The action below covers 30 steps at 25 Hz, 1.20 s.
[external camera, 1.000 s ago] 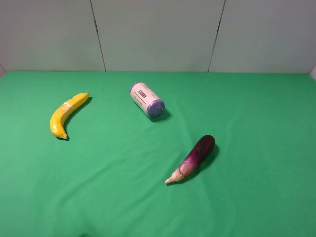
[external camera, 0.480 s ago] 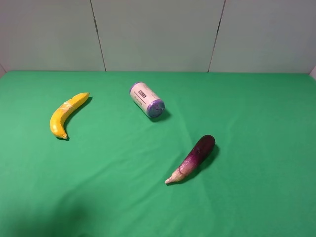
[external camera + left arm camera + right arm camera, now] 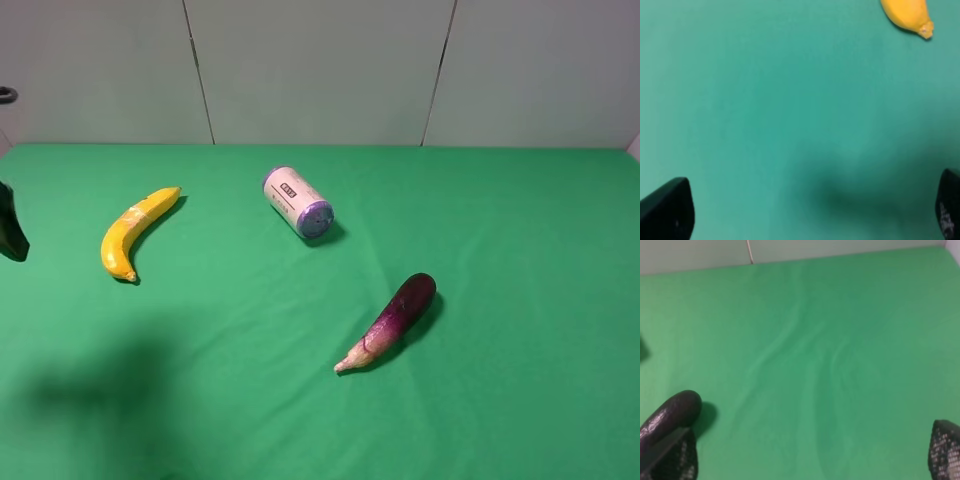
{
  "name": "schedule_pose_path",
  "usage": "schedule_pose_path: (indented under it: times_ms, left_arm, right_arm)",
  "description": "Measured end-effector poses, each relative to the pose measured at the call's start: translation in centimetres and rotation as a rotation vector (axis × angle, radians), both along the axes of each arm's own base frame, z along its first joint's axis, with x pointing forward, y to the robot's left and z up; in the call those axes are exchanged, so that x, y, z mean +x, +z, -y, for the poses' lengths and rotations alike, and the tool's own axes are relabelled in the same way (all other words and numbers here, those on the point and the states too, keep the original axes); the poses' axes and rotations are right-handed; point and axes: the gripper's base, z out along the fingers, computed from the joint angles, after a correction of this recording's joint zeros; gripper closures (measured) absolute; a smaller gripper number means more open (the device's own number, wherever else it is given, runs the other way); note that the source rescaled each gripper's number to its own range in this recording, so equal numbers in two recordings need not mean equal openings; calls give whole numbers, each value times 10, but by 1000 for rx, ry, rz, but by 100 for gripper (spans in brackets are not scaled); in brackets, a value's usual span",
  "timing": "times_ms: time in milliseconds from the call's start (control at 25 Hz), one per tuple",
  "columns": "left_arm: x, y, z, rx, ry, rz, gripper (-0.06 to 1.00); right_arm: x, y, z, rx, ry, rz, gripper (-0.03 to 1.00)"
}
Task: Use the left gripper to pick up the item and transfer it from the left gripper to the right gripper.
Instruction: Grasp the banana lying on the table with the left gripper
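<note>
Black comes into sight at the left edge of the worktop (image 3: 500, 250): part of the left arm (image 3: 12, 230) now shows there, where half a second ago there was only green cloth, and a broad shadow (image 3: 110, 385) has spread over the near-left corner. Nothing else has shifted.

The banana (image 3: 135, 232) lies flat and untouched near the left edge, toward the far side, its curve bowing toward that edge, with clear green between it and the arm. In the left wrist view only its blunt yellow end (image 3: 907, 15) shows. The left gripper (image 3: 810, 205) hangs above bare cloth, its 2 fingers (image 3: 667, 210) spread wide and nothing between them.

The right gripper (image 3: 807, 452) is spread just as wide and holds nothing; the high view does not show it. One of its fingertips (image 3: 672, 457) sits well clear of the dark end of the eggplant (image 3: 670, 412).

The eggplant (image 3: 392, 320) lies near the worktop's middle. The white-and-purple can (image 3: 298, 203) lies on its side toward the far edge, well apart from the banana.
</note>
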Motion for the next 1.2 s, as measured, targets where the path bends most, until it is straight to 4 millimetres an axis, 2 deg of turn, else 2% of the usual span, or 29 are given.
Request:
schedule_pose_path:
  times_ms: [440, 840, 1040, 1200]
  left_arm:
    - [55, -45, 4, -11, -31, -101, 0]
    - [102, -78, 39, -8, -116, -135, 0]
    - [116, -93, 52, -8, -137, -148, 0]
    - [122, -104, 54, -7, -133, -139, 0]
  right_arm:
    - [0, 0, 0, 1, 0, 0, -3]
    - [0, 0, 0, 1, 0, 0, -3]
    - [0, 0, 0, 1, 0, 0, -3]
    - [0, 0, 0, 1, 0, 0, -3]
